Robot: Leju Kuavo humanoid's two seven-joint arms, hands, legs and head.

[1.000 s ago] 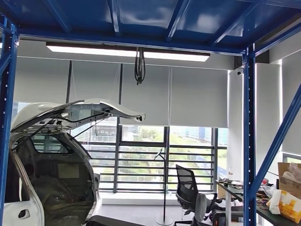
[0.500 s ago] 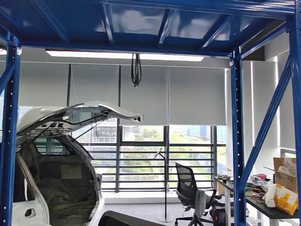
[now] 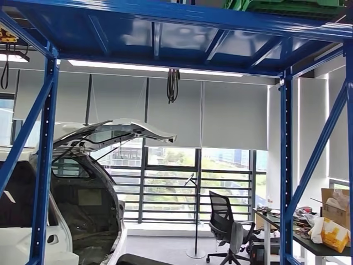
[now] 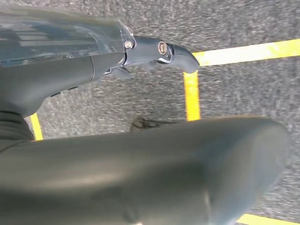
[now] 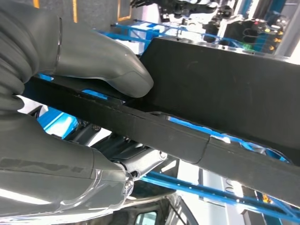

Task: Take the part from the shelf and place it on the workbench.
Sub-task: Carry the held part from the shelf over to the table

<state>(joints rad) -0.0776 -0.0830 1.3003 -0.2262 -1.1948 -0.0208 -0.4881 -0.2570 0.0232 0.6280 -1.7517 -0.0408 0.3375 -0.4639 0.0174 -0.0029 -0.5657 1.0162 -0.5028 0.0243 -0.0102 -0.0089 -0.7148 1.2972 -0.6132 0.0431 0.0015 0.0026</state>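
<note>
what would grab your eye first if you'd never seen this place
The blue steel rack frames the whole head view, its shelf overhead. Behind it at lower left stands a white car body with its hatch raised, and a cluttered desk sits at far right by the windows. In the right wrist view, the right hand grips a long black part.

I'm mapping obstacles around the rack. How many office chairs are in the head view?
1: a black mesh office chair stands by the window, between the white car and the cluttered desk. Others may be hidden below the frame.
</note>
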